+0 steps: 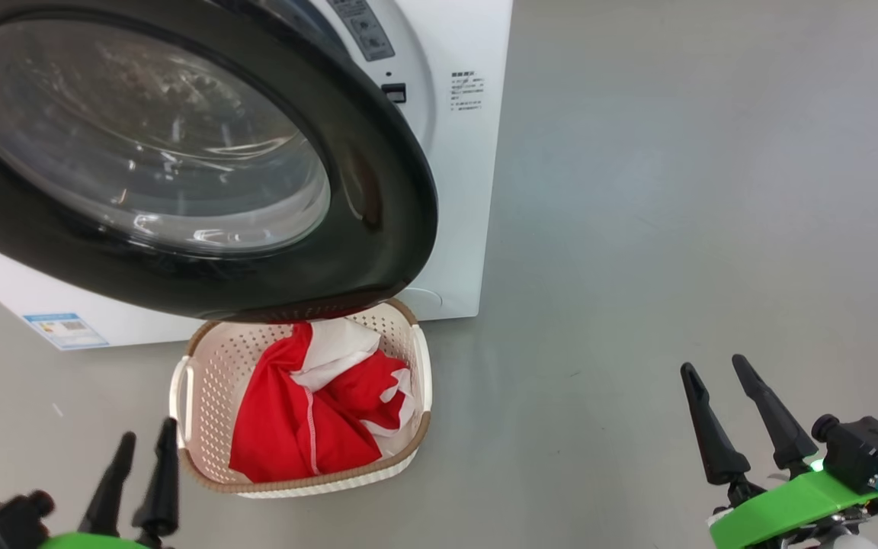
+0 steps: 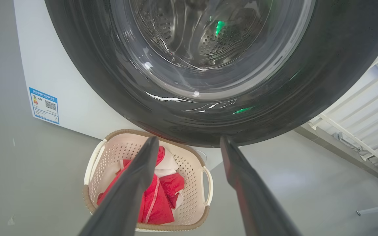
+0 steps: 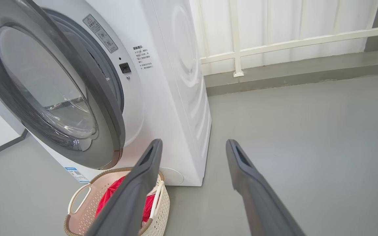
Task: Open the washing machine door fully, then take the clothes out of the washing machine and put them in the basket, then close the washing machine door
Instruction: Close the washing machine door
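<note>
Done: door [image 1: 378, 191] stands open, red-and-white clothes [image 1: 286, 427] in basket [image 1: 218, 374], lower centre | To do: shut door | left pincer [image 1: 149, 431], right pincer [image 1: 713, 364]: both spread wide, empty

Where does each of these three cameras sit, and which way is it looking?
Head: high, looking down on washing machine door, basket, clothes; left gripper and right gripper at lower corners.
Left wrist: before the door, facing its glass; own fingers.
Right wrist: further right, facing the washing machine; own fingers.
Shared: both wrists see the basket.
</note>
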Robot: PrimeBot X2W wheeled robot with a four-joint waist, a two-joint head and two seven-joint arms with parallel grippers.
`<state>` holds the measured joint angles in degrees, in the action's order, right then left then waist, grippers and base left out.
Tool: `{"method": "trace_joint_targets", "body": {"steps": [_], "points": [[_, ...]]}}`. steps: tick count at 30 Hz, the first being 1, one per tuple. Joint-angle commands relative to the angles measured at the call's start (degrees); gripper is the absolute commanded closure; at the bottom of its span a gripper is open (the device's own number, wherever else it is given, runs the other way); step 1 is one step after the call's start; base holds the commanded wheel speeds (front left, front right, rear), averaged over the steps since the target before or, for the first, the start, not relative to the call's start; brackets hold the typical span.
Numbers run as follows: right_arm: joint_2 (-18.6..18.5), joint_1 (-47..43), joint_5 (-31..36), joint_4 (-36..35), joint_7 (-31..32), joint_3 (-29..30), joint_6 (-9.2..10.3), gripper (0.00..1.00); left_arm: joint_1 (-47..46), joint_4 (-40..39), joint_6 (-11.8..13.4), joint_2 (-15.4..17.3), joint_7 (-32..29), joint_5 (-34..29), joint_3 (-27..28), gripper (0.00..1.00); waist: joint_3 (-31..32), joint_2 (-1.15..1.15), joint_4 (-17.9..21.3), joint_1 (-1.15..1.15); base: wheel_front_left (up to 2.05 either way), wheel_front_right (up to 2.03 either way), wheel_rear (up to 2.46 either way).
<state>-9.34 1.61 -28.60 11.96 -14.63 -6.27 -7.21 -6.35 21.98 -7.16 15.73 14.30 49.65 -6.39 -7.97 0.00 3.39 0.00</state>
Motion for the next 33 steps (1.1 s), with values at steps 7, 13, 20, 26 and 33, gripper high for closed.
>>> {"method": "trace_joint_targets", "body": {"steps": [7, 13, 20, 26, 33], "points": [[-1.12, -0.74, 0.37, -1.28, -0.37, -0.24, -0.28, 0.00, 2.93, -3.41, -0.33, -4.46, 0.70, -11.50, 7.43, 0.00, 1.00, 0.00, 1.11, 0.00, 0.00, 0.00, 0.00], [-1.08, -1.22, 0.43, -1.25, -0.37, 0.10, -0.28, 0.00, 4.84, -5.10, -0.33, -7.70, 0.70, -18.65, 10.15, 0.00, 1.68, 0.00, 1.53, 0.00, 0.00, 0.00, 0.00], [-1.00, -1.63, 0.51, -1.22, -0.37, 0.36, -0.28, 0.00, 7.03, -8.46, -0.33, -10.62, 0.70, -28.61, 14.94, 0.00, 2.37, 0.00, 1.77, 0.00, 0.00, 0.00, 0.00], [-1.08, -2.08, 0.50, -1.22, -0.37, 0.52, -0.28, 0.00, 8.64, -11.96, -0.33, -12.02, 0.70, -37.18, 17.02, 0.00, 3.01, 0.00, 1.63, 0.00, 0.00, 0.00, 0.00], [-1.27, -2.43, 0.78, -1.44, -0.37, 0.70, -0.28, 0.00, 9.90, -15.63, -0.32, -12.69, 0.70, -43.16, 18.30, 0.00, 3.63, 0.00, 1.34, 0.00, 0.00, 0.00, 0.00]]}}
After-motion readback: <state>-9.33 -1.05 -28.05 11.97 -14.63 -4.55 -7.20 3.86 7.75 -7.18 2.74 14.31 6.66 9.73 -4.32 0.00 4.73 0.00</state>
